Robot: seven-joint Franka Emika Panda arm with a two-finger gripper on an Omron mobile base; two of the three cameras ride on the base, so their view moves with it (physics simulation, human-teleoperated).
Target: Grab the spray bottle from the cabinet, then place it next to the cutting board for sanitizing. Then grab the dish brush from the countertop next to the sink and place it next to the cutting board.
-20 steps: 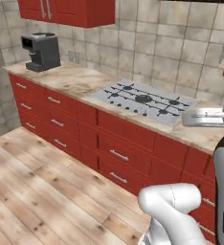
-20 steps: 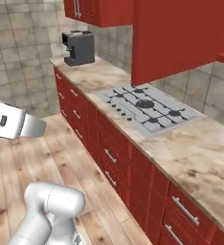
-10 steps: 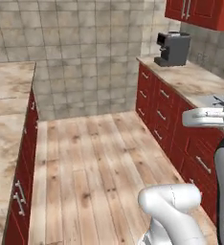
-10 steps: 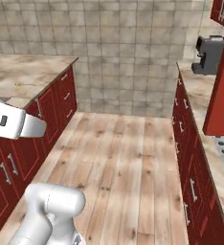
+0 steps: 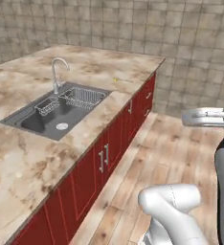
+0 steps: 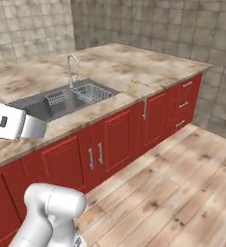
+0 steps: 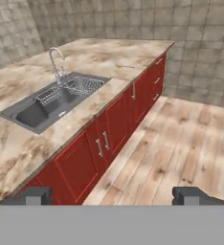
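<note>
My base has swung round since a moment ago: the stovetop run and the coffee machine have left my view, and I now face the countertop [image 5: 109,67] with the sink [image 5: 35,119] set into it. The dark basin holds two wire racks [image 5: 83,96] on its far side, beside the steel faucet [image 5: 56,72], and a round drain at the bottom. A small thin yellowish thing [image 6: 134,82] lies on the slab beyond the sink, long axis roughly crosswise to the counter's front edge; it is too small for me to tell what it is. My gripper [image 7: 112,195] hangs over the wooden floor [image 7: 181,139] with its fingers spread wide, holding nothing.
</note>
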